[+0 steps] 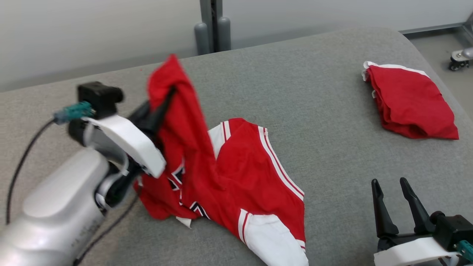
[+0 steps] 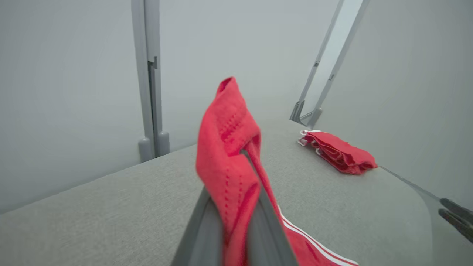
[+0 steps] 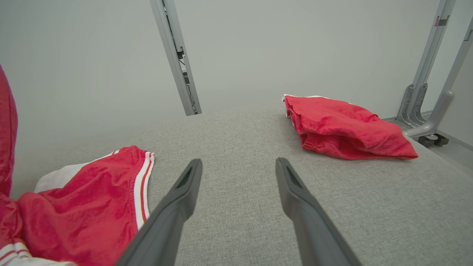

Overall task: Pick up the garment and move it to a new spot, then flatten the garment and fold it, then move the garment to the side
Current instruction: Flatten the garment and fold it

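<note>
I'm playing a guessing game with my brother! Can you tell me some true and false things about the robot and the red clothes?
1. The left jaws are shut on the red and white garment, holding part of it up. True.
2. The right jaws are holding something. False: they are open and empty.
3. A folded red garment lies on the grey surface. True.
4. The two garments touch each other. False: they lie apart, with bare grey surface between them.

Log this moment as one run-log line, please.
phase: pick-up | left gripper: shut on garment, one end raised off table | right gripper: open, empty | folded red garment: far right, apart
</note>
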You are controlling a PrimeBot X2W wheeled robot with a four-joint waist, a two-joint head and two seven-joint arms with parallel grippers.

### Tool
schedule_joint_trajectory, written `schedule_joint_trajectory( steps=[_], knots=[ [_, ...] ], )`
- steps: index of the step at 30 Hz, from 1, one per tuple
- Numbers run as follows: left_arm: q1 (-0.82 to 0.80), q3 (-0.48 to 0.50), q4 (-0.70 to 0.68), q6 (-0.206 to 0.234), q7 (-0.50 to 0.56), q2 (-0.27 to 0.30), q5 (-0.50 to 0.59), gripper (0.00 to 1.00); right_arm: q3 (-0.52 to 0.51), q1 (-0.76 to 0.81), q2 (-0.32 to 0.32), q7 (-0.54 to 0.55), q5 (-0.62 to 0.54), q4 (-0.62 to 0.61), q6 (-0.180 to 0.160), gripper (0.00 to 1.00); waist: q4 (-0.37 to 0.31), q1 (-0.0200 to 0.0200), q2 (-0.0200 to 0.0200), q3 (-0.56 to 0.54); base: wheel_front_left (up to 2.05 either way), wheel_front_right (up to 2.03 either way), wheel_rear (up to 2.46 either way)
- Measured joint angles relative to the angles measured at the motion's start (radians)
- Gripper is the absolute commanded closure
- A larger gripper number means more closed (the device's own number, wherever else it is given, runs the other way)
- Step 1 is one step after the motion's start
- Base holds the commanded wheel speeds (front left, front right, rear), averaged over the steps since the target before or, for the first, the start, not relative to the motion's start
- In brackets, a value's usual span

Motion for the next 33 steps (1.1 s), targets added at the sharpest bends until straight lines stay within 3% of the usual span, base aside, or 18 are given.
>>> schedule_joint_trajectory(
  steps=[4,6,11,14,16,17,18,19,23,28,33],
  knots=[
    [0.054,-0.063,-0.154,-0.063,-0.007,0.012,0.022,1.0,-0.014,0.009,0.0,0.0,-0.007,-0.003,0.0,0.0,0.031,0.0,0.0,-0.017,0.0,0.0,0.0],
    [0.118,-0.089,-0.225,-0.063,-0.006,0.044,0.024,1.0,-0.02,0.012,0.0,0.0,-0.013,-0.008,0.0,0.0,0.049,0.0,0.0,-0.023,0.0,0.0,0.0],
    [0.315,-0.127,-0.345,-0.018,-0.038,0.14,0.007,1.0,-0.032,0.015,0.0,0.0,-0.026,-0.021,0.0,0.0,0.099,0.0,0.0,-0.02,0.0,0.0,0.0],
    [0.402,-0.16,-0.333,0.022,-0.058,0.182,0.027,1.0,-0.038,0.019,0.0,0.0,-0.034,-0.021,0.0,0.0,0.133,-0.0001,0.0,-0.01,0.0,0.0,0.0],
    [0.454,-0.157,-0.305,0.036,-0.086,0.179,0.004,1.0,-0.039,0.018,0.0,0.0,-0.041,-0.021,0.0,0.0,0.156,0.0,0.0,-0.004,0.0,0.0,0.0],
    [0.475,-0.156,-0.285,0.04,-0.098,0.169,-0.003,0.96,-0.038,0.016,0.0,0.0,-0.044,-0.021,0.0,0.0,0.168,0.0,0.0,-0.001,0.0,0.0,0.0],
    [0.488,-0.164,-0.259,0.049,-0.1,0.162,0.002,0.54,-0.038,0.014,0.0,0.0,-0.047,-0.021,0.0,0.0,0.179,-0.0001,0.0,0.001,0.0,0.0,0.0],
    [0.498,-0.169,-0.224,0.06,-0.106,0.159,0.011,0.0,-0.037,0.01,0.0,0.0,-0.05,-0.021,0.0,0.0,0.189,0.0,0.0,0.003,0.0,0.0,0.0],
    [0.552,-0.18,-0.127,0.061,-0.124,0.132,0.005,0.0,-0.034,-0.004,0.001,0.0,-0.051,-0.02,0.0,0.0,0.215,0.0,0.0,0.006,0.0,0.0,0.0],
    [0.595,-0.127,-0.075,0.062,-0.15,0.111,-0.034,0.0,-0.036,-0.002,0.0,0.0,-0.052,-0.021,0.0,0.0,0.225,0.0,0.0,0.01,0.0,0.0,0.0],
    [0.646,-0.066,-0.09,0.13,-0.13,0.189,-0.095,0.0,-0.045,0.011,0.0,0.0,-0.053,-0.02,0.0,0.0,0.218,0.0,0.0,0.003,0.0,0.0,0.0]
  ],
)
